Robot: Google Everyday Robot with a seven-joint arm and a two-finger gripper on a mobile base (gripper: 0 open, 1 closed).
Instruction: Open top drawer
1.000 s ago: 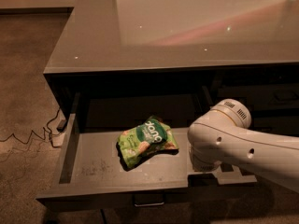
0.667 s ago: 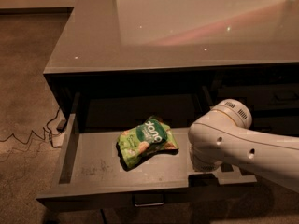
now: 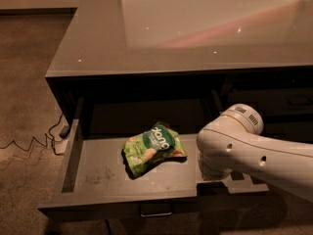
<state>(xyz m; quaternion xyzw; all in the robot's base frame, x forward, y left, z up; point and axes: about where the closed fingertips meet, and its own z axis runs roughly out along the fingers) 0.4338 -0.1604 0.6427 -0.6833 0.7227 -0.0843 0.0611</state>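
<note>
Top drawer (image 3: 98, 173) standing well out from beneath the glossy grey tabletop (image 3: 195, 28), open toward the camera, long axis running left to right, small metal handle (image 3: 155, 209) at the middle of its front. Inside, on the scuffed grey floor, one green snack bag (image 3: 154, 148), lying flat near the centre and turned at a slant. One white robot arm (image 3: 259, 155) angled in from the right, rounded joint low over the drawer's right end, near the bag but apart from it. Gripper (image 3: 234, 176) tucked under that joint by the drawer's right front edge, largely hidden; open or closed, impossible to tell. One dark cable (image 3: 29, 143) squiggled across the carpet (image 3: 24, 82) at left.
</note>
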